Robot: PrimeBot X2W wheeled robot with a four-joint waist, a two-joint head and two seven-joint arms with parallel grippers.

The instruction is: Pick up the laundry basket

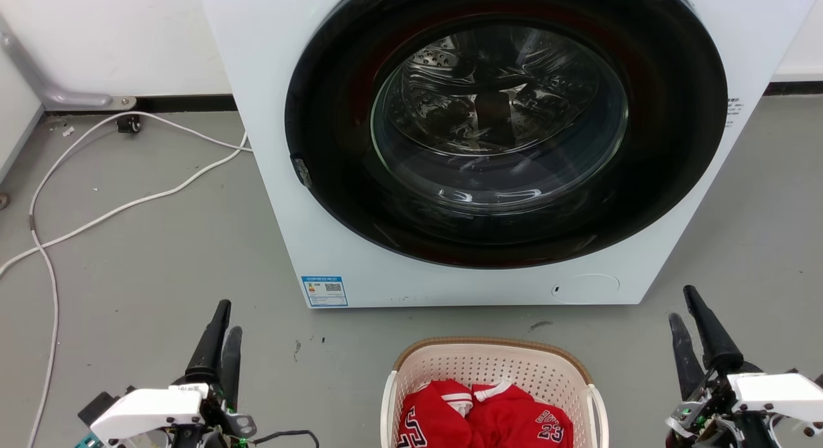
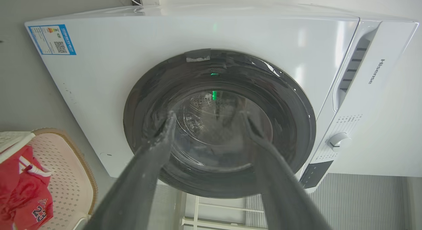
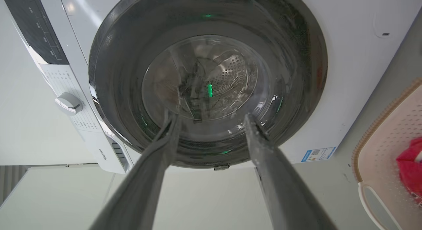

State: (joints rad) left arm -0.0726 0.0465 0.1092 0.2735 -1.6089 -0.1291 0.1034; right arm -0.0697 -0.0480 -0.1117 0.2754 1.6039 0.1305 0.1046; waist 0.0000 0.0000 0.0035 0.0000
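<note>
The laundry basket (image 1: pixel 488 364) is cream-white perforated plastic with a tan woven-look rim, and it sits on the grey floor at the bottom middle of the head view, just in front of the washing machine. Red jerseys (image 1: pixel 482 419) lie inside it. Its white side handles (image 1: pixel 598 412) run along both long sides. My left gripper (image 1: pixel 223 326) stands open well to the basket's left, empty. To the basket's right my right gripper (image 1: pixel 683 306) is also open and empty. The basket (image 2: pixel 66 177) shows at the left wrist view's lower left and the basket (image 3: pixel 382 150) at the right wrist view's right edge.
A white front-loading washing machine (image 1: pixel 450 274) with a shut dark round door (image 1: pixel 508 120) fills the space ahead. White cables (image 1: pixel 128 207) trail over the floor at the left, near a wall bracket (image 1: pixel 77 99). Bare floor lies on both sides of the basket.
</note>
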